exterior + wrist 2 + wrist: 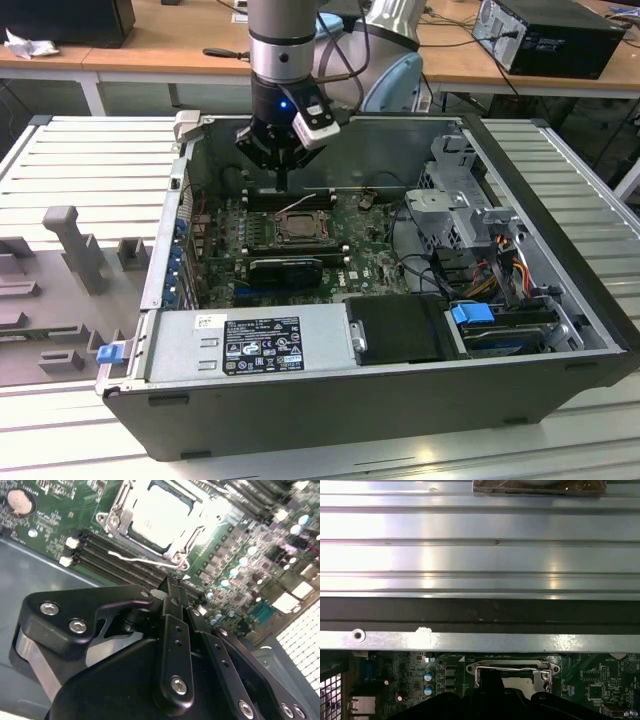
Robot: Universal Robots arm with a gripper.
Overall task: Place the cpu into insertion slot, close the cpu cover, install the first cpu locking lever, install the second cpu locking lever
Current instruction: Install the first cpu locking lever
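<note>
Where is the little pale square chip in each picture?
Exterior view: the small pale beige-silver square cpu sits in the socket mid-motherboard, just below the black gripper.
Second wrist view: the cpu lies inside the metal frame, beyond the gripper's tip.
First wrist view: the cpu peeks out beside the gripper.
Shared landmark: the thin silver wire lever by the socket.

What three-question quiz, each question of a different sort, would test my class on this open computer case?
1. True or false: the pale square chip sits inside the windowed silver metal frame.
2. The black tool hangs above: A the grey power supply; B the green motherboard; C the ribbed table.
3. Name the thin bent thing beside the frame.
Key: 1 true; 2 B; 3 a silver wire lever.
</note>
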